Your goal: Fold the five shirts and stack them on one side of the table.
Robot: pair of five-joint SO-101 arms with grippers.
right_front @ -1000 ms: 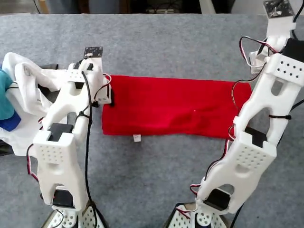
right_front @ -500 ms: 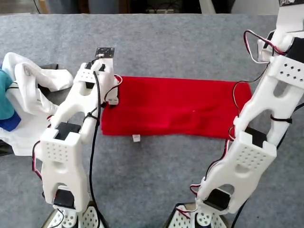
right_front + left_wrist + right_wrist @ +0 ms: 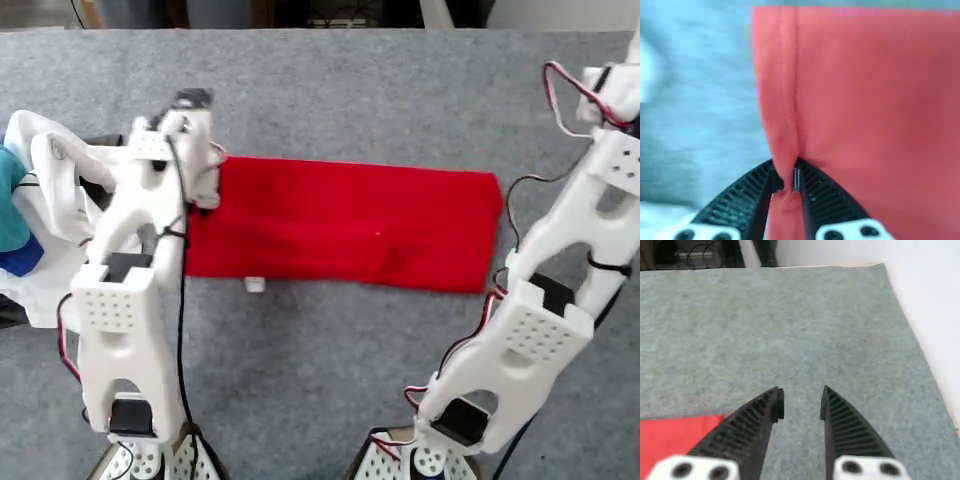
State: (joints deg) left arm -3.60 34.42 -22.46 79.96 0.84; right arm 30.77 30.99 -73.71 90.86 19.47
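A red shirt (image 3: 345, 222), folded into a long strip, lies across the middle of the grey table. My left gripper (image 3: 786, 182) is shut on the hem at the strip's left end (image 3: 785, 120); in the high view that gripper (image 3: 203, 185) sits at the shirt's left edge. My right gripper (image 3: 801, 405) is open and empty above bare carpet, with a corner of the red shirt (image 3: 675, 437) beside it. The right arm (image 3: 600, 180) stands off the shirt's right end.
A heap of shirts (image 3: 40, 215) in white, teal and blue lies at the table's left edge, beside the left arm. A small white tag (image 3: 254, 285) pokes out from the red shirt's near edge. The grey carpet (image 3: 350, 90) lies bare behind the shirt.
The left gripper has pulled the red shirt to the left; the whole strip shifted that way. The right arm has lifted and drawn back to the right, away from the shirt's end.
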